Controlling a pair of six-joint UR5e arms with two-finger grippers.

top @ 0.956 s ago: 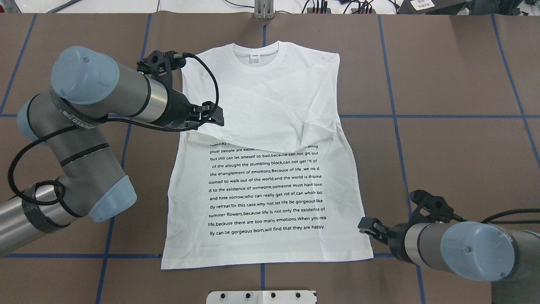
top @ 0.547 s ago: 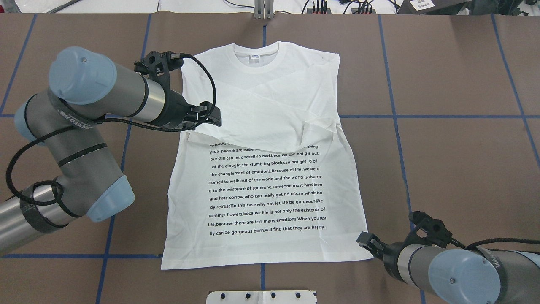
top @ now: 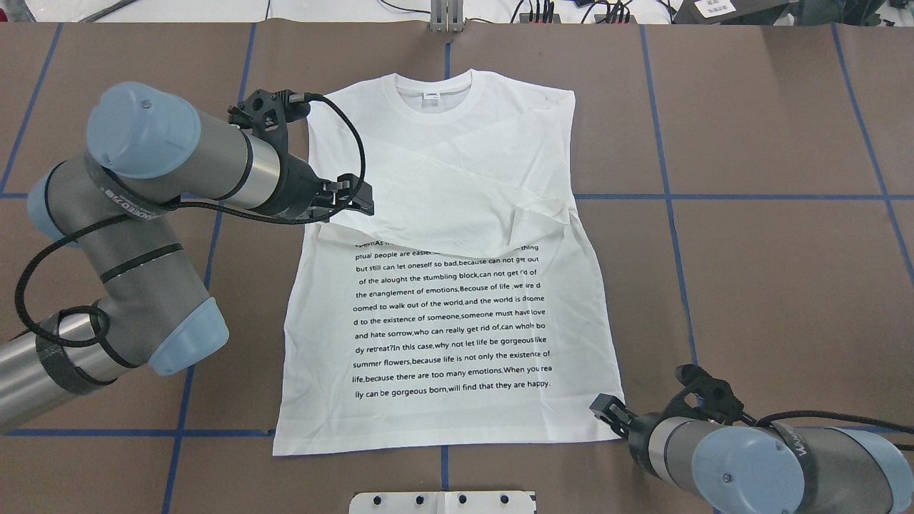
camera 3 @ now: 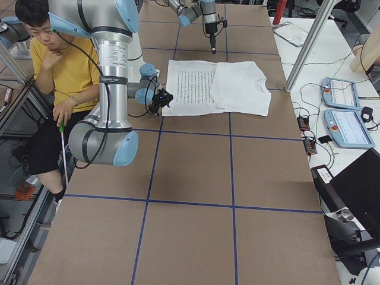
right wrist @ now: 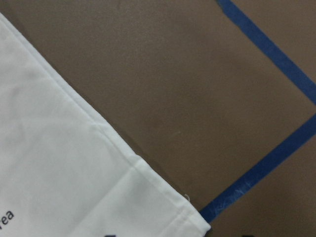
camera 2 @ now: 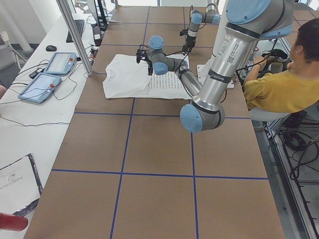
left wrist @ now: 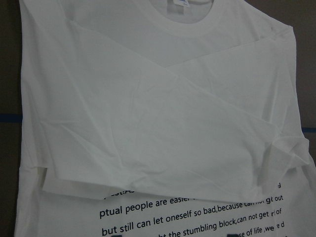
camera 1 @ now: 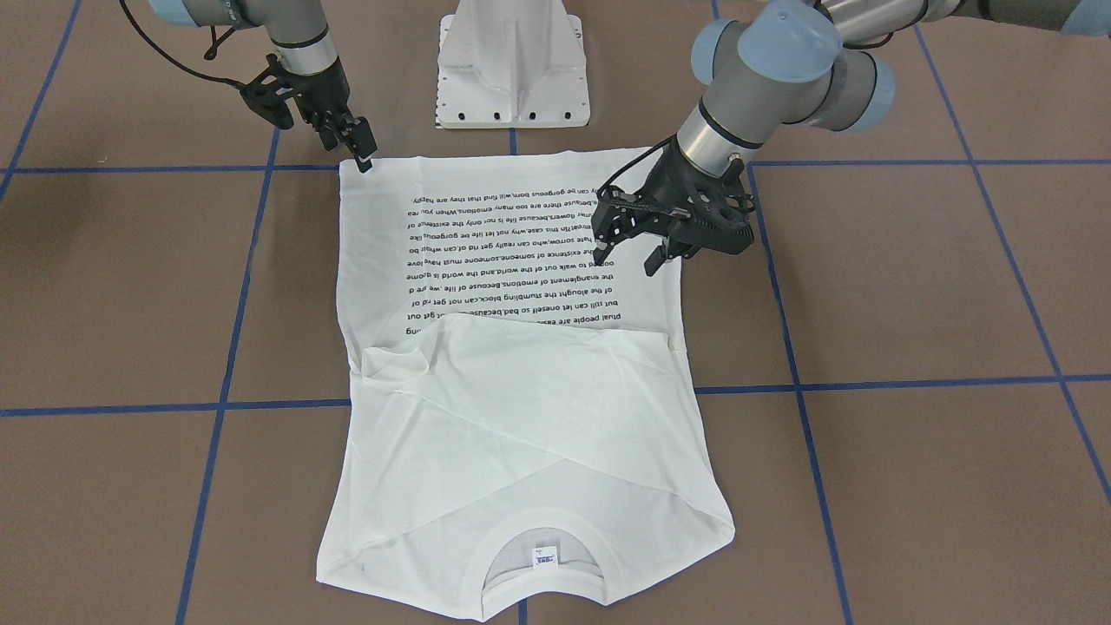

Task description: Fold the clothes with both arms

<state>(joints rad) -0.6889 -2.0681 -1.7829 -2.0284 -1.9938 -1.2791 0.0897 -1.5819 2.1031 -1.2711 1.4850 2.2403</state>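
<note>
White T-shirt (top: 457,314): we find it flat on the table (top: 771,271), folded sleeves hiding its top text lines. Left gripper (camera 1: 625,263): spread wide, empty, above its side. Right gripper (top: 605,410): at the hem corner, tips apart, empty, mostly cut off.

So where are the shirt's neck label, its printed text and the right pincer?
neck label (top: 431,95), overhead view, middle of the tag
printed text (top: 451,321), overhead view, centre of the lines
right pincer (top: 603,408), overhead view, between its fingertips

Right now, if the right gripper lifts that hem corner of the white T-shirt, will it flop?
Likely floppy: the T-shirt lies wrinkled, its folded sleeves draping flat. Probably light: thin-looking cloth, so one lifted corner would sag and trail. It may drag on the matte table.
</note>
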